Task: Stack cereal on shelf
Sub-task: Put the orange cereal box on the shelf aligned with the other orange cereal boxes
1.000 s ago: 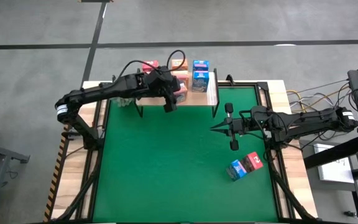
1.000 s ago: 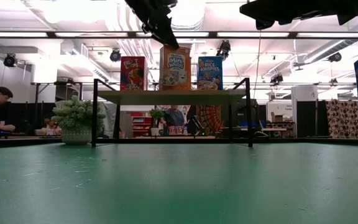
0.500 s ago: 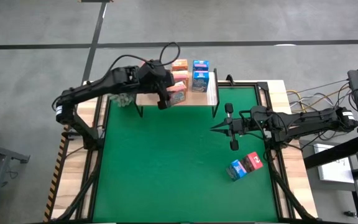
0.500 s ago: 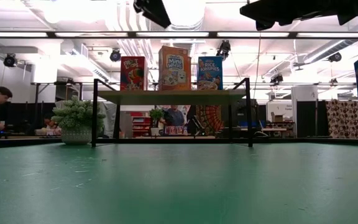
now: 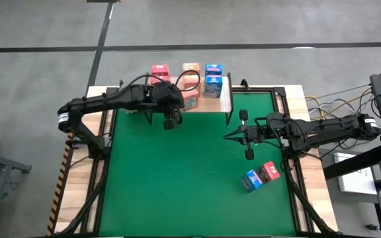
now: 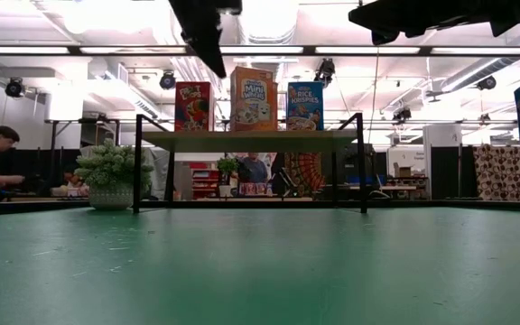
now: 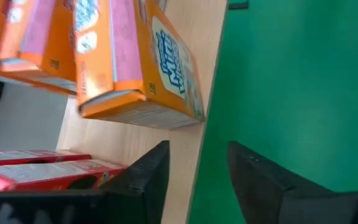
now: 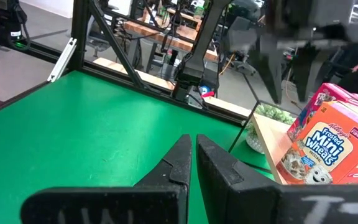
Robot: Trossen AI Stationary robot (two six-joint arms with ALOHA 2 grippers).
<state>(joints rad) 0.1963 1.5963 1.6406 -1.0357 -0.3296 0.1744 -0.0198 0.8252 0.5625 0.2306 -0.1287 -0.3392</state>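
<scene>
Left gripper (image 5: 169, 123), fingers apart and empty, hangs just off the light wooden shelf's (image 5: 225, 99) front edge, clear of the orange cardboard cereal box (image 5: 190, 99); right gripper (image 5: 229, 137), clenched empty, waits above the green mat (image 5: 177, 185).

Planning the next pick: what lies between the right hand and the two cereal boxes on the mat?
Only bare green mat separates the right hand from the two cereal boxes, seen in the high view.

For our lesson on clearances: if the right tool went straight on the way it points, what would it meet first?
The way looks free: right tool faces open green mat; shelf sits aside. Depth unclear.
</scene>
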